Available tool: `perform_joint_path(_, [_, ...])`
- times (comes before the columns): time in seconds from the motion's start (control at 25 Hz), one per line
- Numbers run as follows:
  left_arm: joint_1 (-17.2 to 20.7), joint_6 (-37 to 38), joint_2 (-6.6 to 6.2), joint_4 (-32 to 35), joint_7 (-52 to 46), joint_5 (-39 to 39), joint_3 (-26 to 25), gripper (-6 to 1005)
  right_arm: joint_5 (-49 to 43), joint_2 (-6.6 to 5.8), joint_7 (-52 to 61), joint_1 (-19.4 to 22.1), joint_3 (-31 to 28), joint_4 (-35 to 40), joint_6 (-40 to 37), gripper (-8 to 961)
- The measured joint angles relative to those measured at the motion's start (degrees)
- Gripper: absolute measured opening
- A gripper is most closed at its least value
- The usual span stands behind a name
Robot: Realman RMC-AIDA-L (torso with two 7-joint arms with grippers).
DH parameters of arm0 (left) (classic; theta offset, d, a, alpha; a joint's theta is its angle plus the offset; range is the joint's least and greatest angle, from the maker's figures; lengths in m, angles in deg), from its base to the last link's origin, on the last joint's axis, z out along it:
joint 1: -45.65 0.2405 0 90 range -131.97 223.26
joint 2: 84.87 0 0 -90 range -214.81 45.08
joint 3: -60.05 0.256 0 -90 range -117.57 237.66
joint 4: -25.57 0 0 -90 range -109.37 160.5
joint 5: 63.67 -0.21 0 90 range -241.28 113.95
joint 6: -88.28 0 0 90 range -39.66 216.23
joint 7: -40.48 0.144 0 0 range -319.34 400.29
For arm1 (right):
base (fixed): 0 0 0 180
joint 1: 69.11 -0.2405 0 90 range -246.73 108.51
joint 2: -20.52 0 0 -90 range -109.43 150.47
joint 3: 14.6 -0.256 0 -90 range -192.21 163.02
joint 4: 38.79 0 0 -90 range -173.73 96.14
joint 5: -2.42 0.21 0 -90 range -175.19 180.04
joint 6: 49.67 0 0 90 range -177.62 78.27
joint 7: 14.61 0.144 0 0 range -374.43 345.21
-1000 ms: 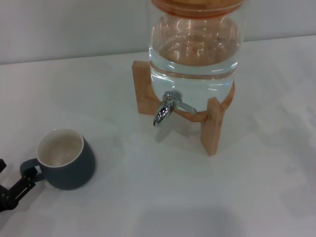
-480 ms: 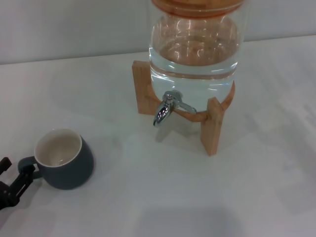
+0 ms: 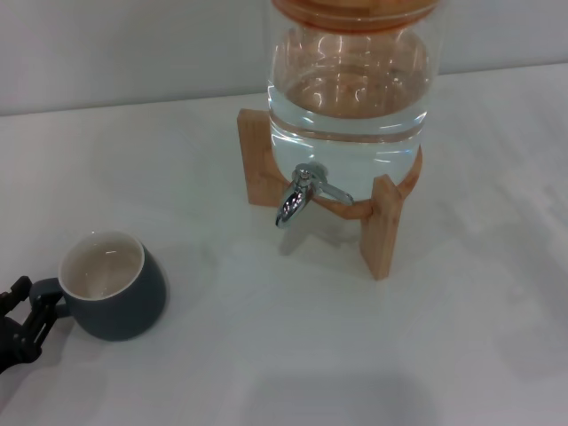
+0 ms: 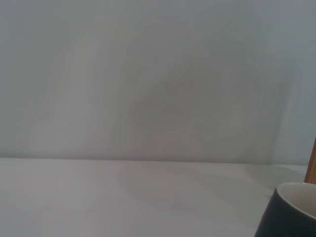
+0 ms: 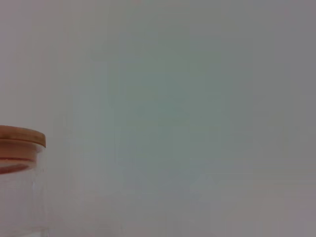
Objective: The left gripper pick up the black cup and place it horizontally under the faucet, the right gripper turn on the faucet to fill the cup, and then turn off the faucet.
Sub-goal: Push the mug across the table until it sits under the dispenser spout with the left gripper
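The black cup (image 3: 114, 286) stands upright at the near left of the white table, cream inside showing and its handle pointing left. Its rim also appears in the left wrist view as the black cup (image 4: 290, 211). My left gripper (image 3: 27, 306) is at the lower left edge, right at the handle. Its fingers are apart, one (image 3: 14, 289) left of the handle and one (image 3: 39, 321) just below it. The chrome faucet (image 3: 297, 197) sticks out from the front of the water-filled glass jar (image 3: 351, 89), its lever handle lying to the right. My right gripper is out of view.
The jar rests on a wooden stand (image 3: 383, 226) at the middle back. Its wooden lid (image 5: 19, 140) shows in the right wrist view. A pale wall runs behind the table (image 3: 293, 355).
My left gripper has drawn back to the left. The cup has shifted a little to the left with it.
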Motion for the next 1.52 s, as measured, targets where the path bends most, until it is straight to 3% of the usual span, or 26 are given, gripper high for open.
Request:
perform_joint_path(0.2, [-0.22,-0.06,0.01,0.00,-0.01,-0.12,0.00,408,-0.01,0.00,0.00,-0.25,0.00,0.00,-0.45,869])
perform_joint_path(0.44, [-0.65,-0.07,-0.04,-0.11,0.16,-1.59,-0.01,238,-0.02,0.00,0.00,-0.91,0.00,0.00,-0.93,868])
perform_joint_path(0.68, [-0.88,-0.07,-0.07,-0.40,0.20,-1.29,-0.21,170,-0.06,0.07,0.00,-1.23,0.00,0.00,-1.46,868])
perform_joint_path(0.92, [-2.00,0.30,-0.14,-0.59,0.52,-1.19,-0.16,169,-0.07,0.32,0.00,-1.43,0.02,0.00,-1.79,868])
perform_joint_path(1.52, [-9.85,0.39,0.01,0.43,0.49,-6.22,0.00,166,-0.95,0.55,0.00,-2.73,0.61,0.00,-1.84,869])
